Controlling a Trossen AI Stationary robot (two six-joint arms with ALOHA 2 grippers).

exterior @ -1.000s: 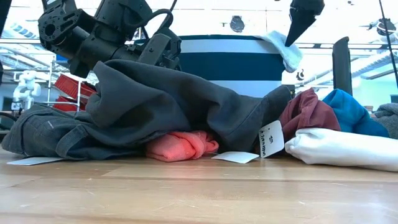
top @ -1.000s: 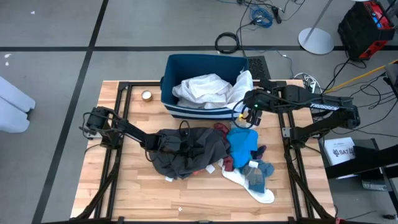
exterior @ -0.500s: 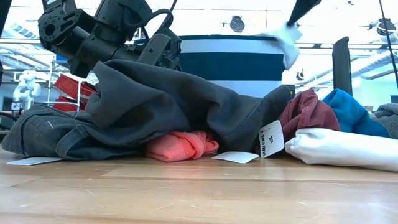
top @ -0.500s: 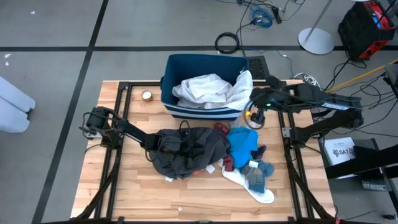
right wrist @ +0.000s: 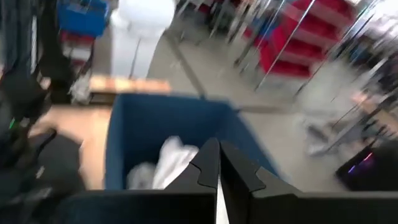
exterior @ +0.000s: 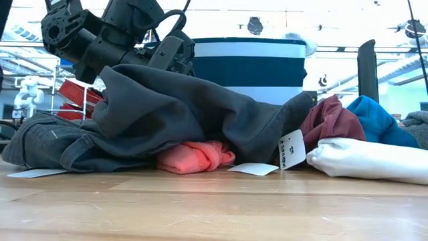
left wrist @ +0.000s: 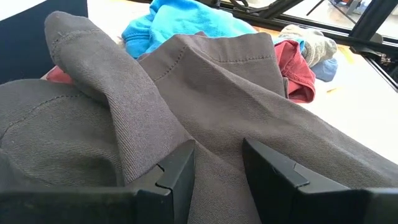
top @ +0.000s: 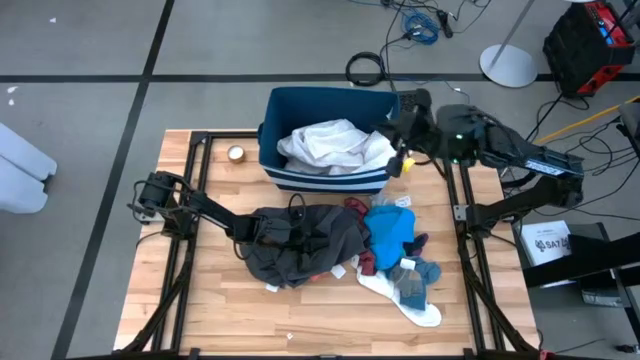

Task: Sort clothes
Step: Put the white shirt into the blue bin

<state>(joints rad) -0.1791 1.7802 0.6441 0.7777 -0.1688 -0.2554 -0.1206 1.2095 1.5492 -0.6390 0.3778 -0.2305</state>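
Observation:
The clothes lie in a heap on the table: a dark grey garment [top: 300,245], a maroon piece [exterior: 331,120], a bright blue one [top: 390,232], small blue-grey pieces [top: 415,275] and a white one [top: 405,305]. Another white garment [top: 335,143] lies in the striped blue bin [top: 300,105]. My right gripper [top: 395,122] is above the bin's right rim, shut on nothing. My left gripper [left wrist: 217,146] stands open at the grey garment's left part, with a stretch of grey cloth between its fingers. My right gripper has nothing between its two shut fingers, coming nearly level from the table's right. The white garment's edge [top: 390,140] lies at the bin's right rim; the rest lies in the bin. My left gripper comes slanting down from the table's left onto the top of the grey garment [left wrist: 214,186]; whether its fingers [left wrist: 177,174] touch the cloth, I cannot tell.
A roll of tape [top: 236,153] sits left of the bin. A salmon piece [exterior: 194,155] shows under the grey garment, with paper tags [exterior: 291,148] beside it. Bare wood lies along the table's near edge [top: 250,320].
My right gripper has risen and gone toward the table's far edge, tipping from pointing down to nearly level. The white garment's end that hung over the bin's right rim now sits at rim height.

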